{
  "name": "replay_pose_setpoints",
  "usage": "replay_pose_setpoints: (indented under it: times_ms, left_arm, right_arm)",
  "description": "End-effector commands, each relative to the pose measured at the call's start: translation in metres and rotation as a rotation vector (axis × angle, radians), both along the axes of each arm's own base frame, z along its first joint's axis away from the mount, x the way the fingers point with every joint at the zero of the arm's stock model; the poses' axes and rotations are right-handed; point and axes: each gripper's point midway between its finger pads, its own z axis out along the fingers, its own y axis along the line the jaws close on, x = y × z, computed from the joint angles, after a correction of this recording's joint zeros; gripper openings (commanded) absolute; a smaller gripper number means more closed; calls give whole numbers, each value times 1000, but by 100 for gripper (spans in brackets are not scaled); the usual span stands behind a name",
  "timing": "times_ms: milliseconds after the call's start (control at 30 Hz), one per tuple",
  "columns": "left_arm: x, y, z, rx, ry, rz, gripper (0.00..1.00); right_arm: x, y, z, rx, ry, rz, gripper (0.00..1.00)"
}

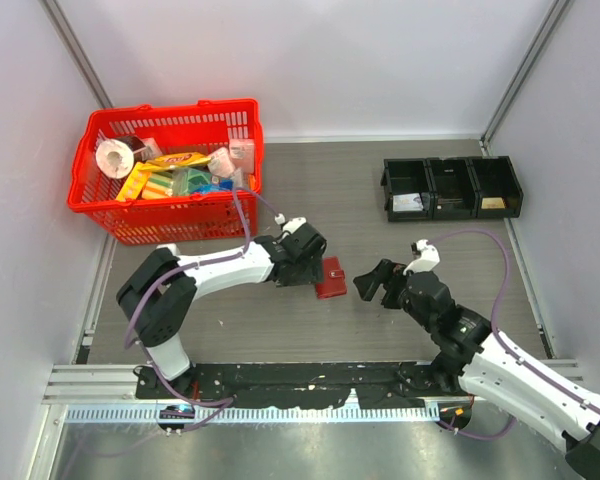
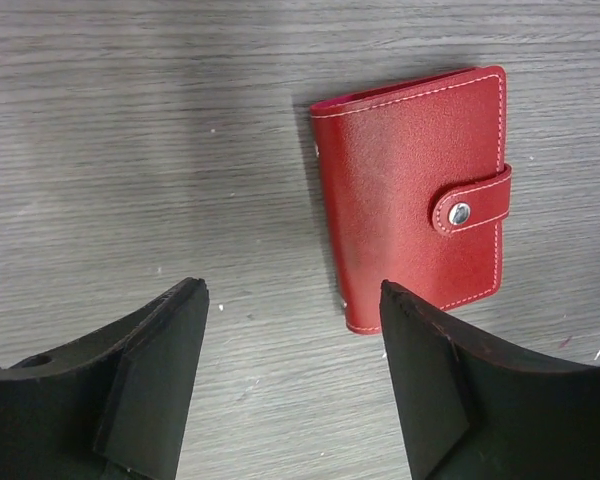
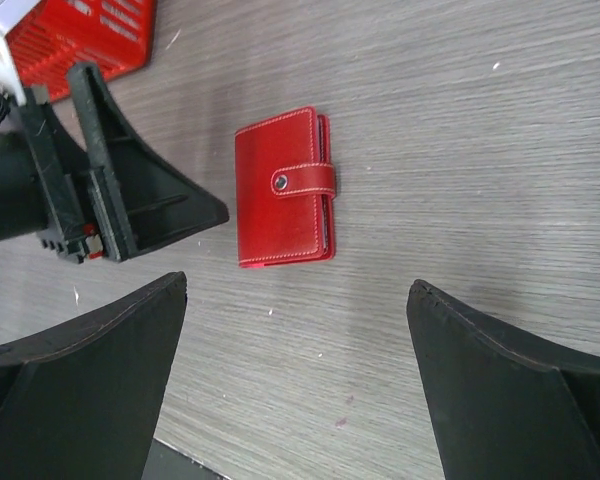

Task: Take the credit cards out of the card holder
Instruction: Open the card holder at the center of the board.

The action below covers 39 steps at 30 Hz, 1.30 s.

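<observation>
**A:** From above, which step are you on?

**B:** The very first, I'd judge. The card holder (image 1: 330,278) lies shut on the table (image 1: 280,325), mid-scene. Your left hand (image 1: 302,268) is just beside it on the left, and your right hand (image 1: 373,284) is near it on the right.

**A:** And the left wrist view?

**B:** Your left hand's jaws stand apart with nothing between them. The holder lies just past them: red, white-stitched, its snap tab (image 2: 472,205) fastened. No credit cards show.

**A:** The right wrist view?

**B:** Your right hand is spread wide and empty, with the holder lying beyond it. Next you'll probably need to pin the holder with one hand and pop the tab with the other.
</observation>
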Motion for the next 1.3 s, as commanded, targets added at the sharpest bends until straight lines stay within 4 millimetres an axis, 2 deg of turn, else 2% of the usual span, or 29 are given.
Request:
replay_pose_setpoints:
  times_ms: [0,133,267,333,433,567,767,833,967,1267]
  left_arm:
    - [15,-26,9,-95,-18,21,72]
    - [19,-29,5,-93,-18,35,70]
    - [21,-29,-3,-87,-3,46,66]
    - [21,-29,-6,-86,4,50,66]
    - [20,-27,-10,-81,17,53,65]
    - [20,-25,-13,-84,25,59,63]
    - [20,-25,-18,-115,47,62,56]
    - [20,-26,-19,-118,49,60,55]
    - [19,-26,-22,-131,56,60,53]
    - [19,-24,-28,-144,79,62,52]
  right_arm:
    - [-4,22,4,24,-17,120,96]
    - [-3,30,13,42,-62,162,99]
    - [5,23,10,-15,-53,116,97]
    - [11,25,9,-55,-41,119,90]
    - [23,28,3,-132,-11,113,86]
    - [44,38,6,-199,25,126,79]
    - [76,49,-9,-191,166,155,56]
    - [81,55,-13,-204,192,176,49]
    - [83,72,-22,-195,255,237,39]
    - [83,89,-48,-221,360,292,40]
